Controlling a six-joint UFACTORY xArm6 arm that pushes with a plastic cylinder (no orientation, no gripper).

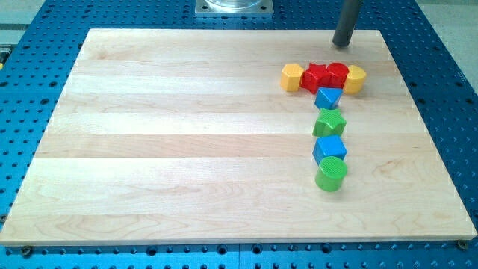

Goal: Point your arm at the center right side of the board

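My tip (342, 44) rests on the wooden board (187, 149) near its top edge, right of the middle, just above the row of blocks. That row runs left to right: a yellow hexagonal block (291, 76), a red star-shaped block (316, 76), a red round block (337, 74) and a yellow round block (355, 78). Below the row a column goes down: a blue triangular block (327, 97), a green star-shaped block (329, 122), a blue cube (329, 149) and a green cylinder (331, 174). The tip touches no block.
The board lies on a blue perforated table (441, 90). A metal arm base plate (234, 7) sits at the view's top beyond the board's edge.
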